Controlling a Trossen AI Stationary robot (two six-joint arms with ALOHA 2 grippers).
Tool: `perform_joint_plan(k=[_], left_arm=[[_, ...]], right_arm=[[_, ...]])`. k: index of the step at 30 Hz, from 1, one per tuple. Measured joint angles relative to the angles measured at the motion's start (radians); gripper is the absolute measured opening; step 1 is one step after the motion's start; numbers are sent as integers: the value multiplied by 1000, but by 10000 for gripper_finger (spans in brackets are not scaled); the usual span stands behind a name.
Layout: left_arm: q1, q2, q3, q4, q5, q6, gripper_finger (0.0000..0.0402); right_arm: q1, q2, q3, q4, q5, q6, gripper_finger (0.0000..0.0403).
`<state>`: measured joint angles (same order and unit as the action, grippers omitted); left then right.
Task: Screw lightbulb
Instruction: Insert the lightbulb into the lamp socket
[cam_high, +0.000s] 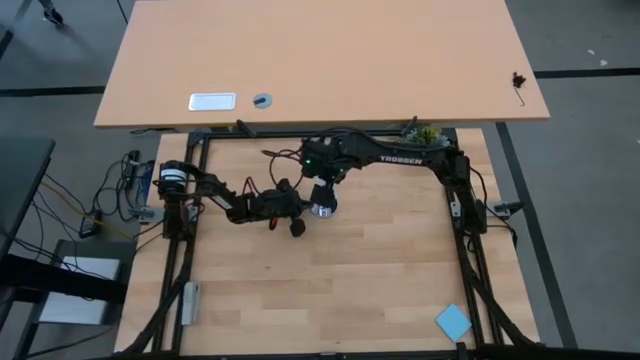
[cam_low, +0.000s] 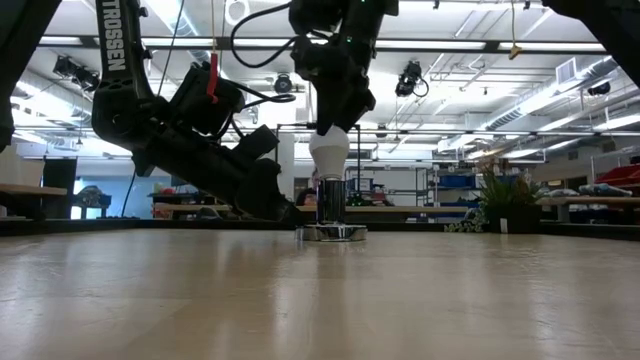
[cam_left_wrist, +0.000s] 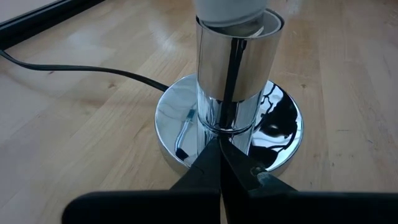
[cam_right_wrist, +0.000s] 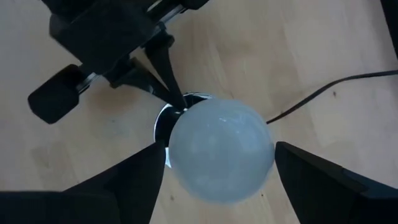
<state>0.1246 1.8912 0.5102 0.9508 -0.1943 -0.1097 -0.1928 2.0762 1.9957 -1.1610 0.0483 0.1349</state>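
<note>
The white lightbulb (cam_low: 329, 153) stands upright with its screw end in the shiny silver socket (cam_low: 330, 200), whose round base (cam_left_wrist: 186, 118) rests on the wooden table; a black cord (cam_left_wrist: 81, 70) runs from it. My right gripper (cam_low: 333, 125) comes from above and is closing on the bulb (cam_right_wrist: 221, 152). My left gripper (cam_left_wrist: 221, 148) reaches in low from the table's left, shut, its tips on the socket base at the foot of the stem. My left gripper presses its shut fingertips (cam_left_wrist: 208, 163) on the top of the socket's round base, right at the foot of the stem (cam_left_wrist: 225, 124). The fingers come slanting down from the table's left. The base lies flat on the table. My right gripper has the bulb's round top (cam_right_wrist: 186, 134) between its two fingers (cam_right_wrist: 134, 177), one on each side. The fingers come from above, pointing down. The bulb stands upright, its lower end inside the socket (cam_low: 330, 185).
A blue square (cam_high: 453, 322) lies at the near right corner of the table. A small green plant (cam_high: 425, 133) stands at the far edge. A second tan table (cam_high: 320, 60) stands beyond it. The near half of the wooden table (cam_high: 350, 290) is bare wood.
</note>
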Motion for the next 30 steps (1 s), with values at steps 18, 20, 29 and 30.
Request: perform_joint_plan(k=[18,20,29,30], left_arm=[[0,0,0,0,-2,0,0],[0,0,0,0,-2,0,0],[0,0,0,0,-3,0,0],[0,0,0,0,-3,0,0]], right_arm=[[60,-1,3,-63,24,2,293],[61,-1,3,-76,35,3,295],[50,-1,2,-40,36,40,289],[47,-1,2,-34,34,64,289]])
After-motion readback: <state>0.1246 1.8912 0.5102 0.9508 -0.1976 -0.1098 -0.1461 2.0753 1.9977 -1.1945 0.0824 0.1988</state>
